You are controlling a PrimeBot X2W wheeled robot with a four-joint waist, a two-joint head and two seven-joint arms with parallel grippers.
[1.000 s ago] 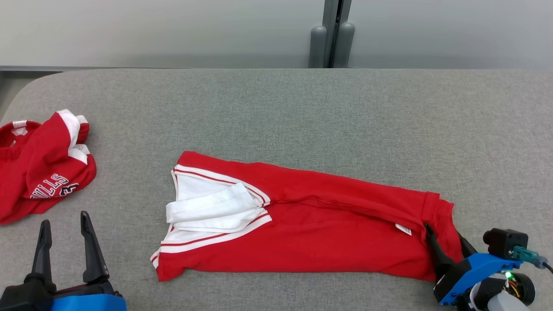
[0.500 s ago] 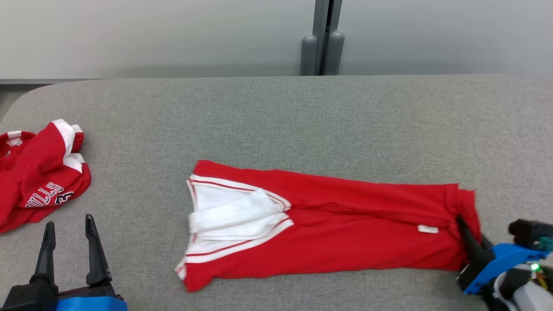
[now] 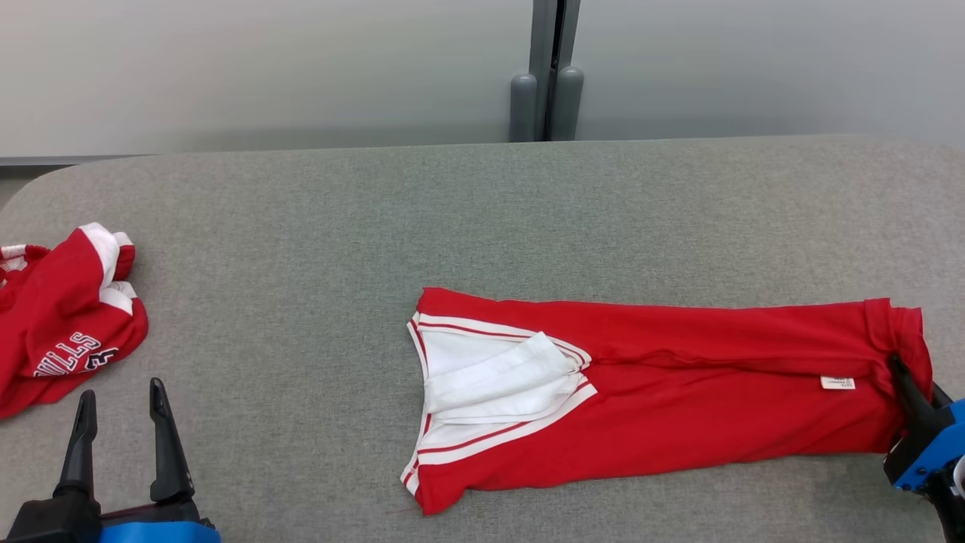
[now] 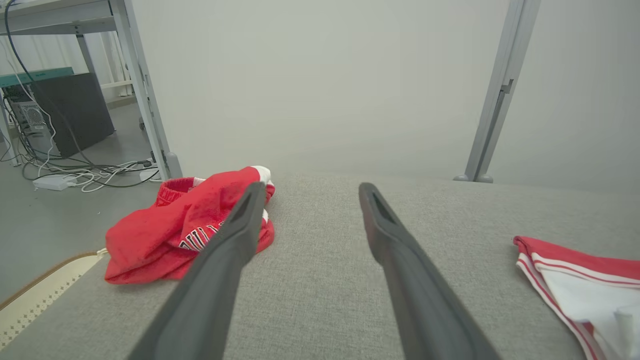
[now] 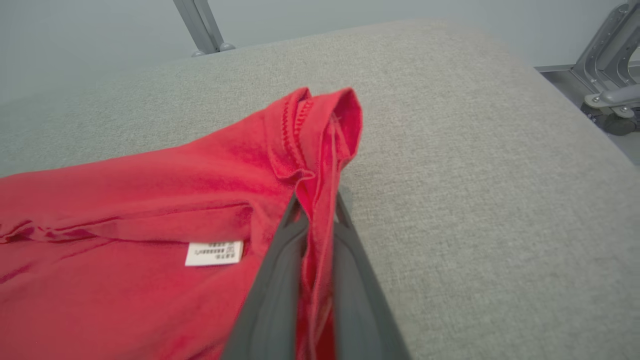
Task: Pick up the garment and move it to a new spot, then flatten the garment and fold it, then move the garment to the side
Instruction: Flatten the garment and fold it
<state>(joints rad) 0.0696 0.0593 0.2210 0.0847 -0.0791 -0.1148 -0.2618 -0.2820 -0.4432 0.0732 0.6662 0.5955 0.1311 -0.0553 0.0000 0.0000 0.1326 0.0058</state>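
A long folded red garment point(image 3: 678, 392) with white striped trim at its left end lies flat across the right half of the grey padded table point(image 3: 482, 211). My right gripper point(image 3: 908, 377) is at the garment's right end, shut on the red hem point(image 5: 320, 130), which bunches up between the two dark fingers point(image 5: 272, 280). A small white label point(image 5: 214, 253) lies just left of that grip. My left gripper point(image 3: 121, 392) stands open over bare table at the lower left, holding nothing. Its fingers point(image 4: 235, 235) point toward the wall, and the garment's white-trimmed end point(image 4: 575, 270) lies far to their right.
A second red garment point(image 3: 60, 332) with white cuffs and lettering lies crumpled at the table's left edge, also seen just left of my left gripper point(image 4: 175, 235). A grey post point(image 3: 543, 75) stands behind the table. The table's right edge point(image 5: 575, 115) drops off well beyond my right gripper.
My right gripper has pulled the folded garment to the right along the table, away from the crumpled one. The head view has also turned a little. The left gripper stays put.
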